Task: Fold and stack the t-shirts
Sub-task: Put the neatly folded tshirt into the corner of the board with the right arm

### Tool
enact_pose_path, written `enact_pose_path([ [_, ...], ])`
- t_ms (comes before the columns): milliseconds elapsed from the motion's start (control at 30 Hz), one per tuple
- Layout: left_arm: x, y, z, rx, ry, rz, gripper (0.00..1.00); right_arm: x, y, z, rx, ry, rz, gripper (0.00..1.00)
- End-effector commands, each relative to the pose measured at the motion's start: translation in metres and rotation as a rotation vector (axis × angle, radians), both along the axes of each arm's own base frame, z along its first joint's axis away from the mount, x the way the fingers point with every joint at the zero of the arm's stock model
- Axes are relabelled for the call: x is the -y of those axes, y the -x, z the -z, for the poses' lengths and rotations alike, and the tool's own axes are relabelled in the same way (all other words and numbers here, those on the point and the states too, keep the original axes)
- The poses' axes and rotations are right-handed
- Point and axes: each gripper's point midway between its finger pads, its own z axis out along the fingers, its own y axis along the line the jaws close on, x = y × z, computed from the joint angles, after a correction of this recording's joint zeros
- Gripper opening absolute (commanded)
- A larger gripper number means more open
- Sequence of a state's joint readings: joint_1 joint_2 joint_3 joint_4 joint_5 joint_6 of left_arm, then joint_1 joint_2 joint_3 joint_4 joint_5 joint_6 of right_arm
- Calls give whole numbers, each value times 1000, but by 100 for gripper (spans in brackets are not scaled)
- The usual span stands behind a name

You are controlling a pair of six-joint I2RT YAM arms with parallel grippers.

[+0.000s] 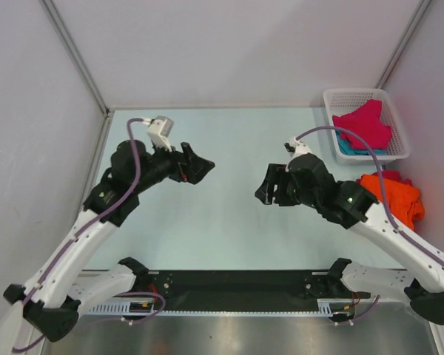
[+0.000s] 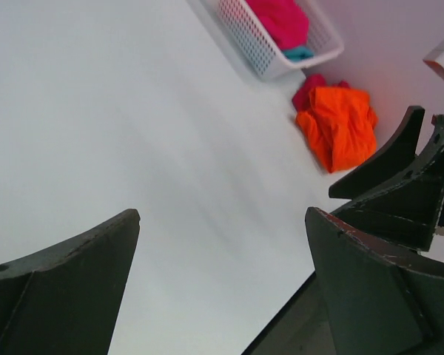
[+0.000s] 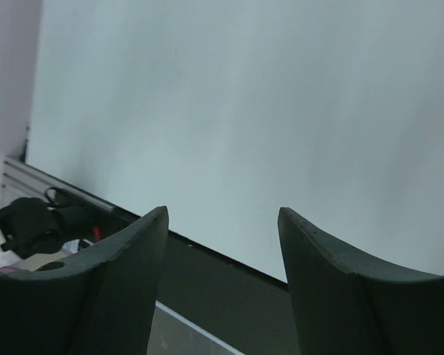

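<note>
Pale green table (image 1: 229,148), white walls (image 1: 229,44); left fingers (image 2: 59,288) and right fingers (image 3: 340,288) apart, empty

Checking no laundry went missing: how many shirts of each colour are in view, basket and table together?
Orange: 1, orange shirt lying outside the basket.
Magenta-red: 2, basket magenta shirt and loose magenta shirt peeking from behind the orange shirt.
Teal: 1, teal shirt in the basket.
Total: 4.

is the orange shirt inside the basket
No, the orange shirt lies crumpled on the table, just outside the basket.
</note>
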State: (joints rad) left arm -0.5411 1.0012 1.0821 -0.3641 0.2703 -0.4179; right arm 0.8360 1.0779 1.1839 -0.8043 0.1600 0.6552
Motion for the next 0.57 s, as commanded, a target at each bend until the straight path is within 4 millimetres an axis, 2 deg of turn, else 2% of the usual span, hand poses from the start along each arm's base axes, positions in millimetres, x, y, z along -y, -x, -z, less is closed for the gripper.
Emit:
enact_pose_path([
  [0, -39, 17, -29, 79, -12, -140, 99, -10, 14, -28, 40, -133, -60, 69],
  [133, -55, 28, -18, 80, -7, -192, 100, 10, 17, -16, 7, -7, -39, 70],
  [267, -59, 31, -8, 59, -26, -202, 100, 6, 15, -23, 22, -26, -42, 69],
  [367, -57, 25, -13, 67, -59, -195, 100, -2, 12, -30, 29, -53, -49, 67],
  [400, -57, 24, -25, 90, -55, -194, 99, -4, 10, -27, 23, -48, -45, 66],
  [533, -55, 13, -41, 124, -110, -186, 100, -8, 5, -32, 55, -24, -13, 70],
])
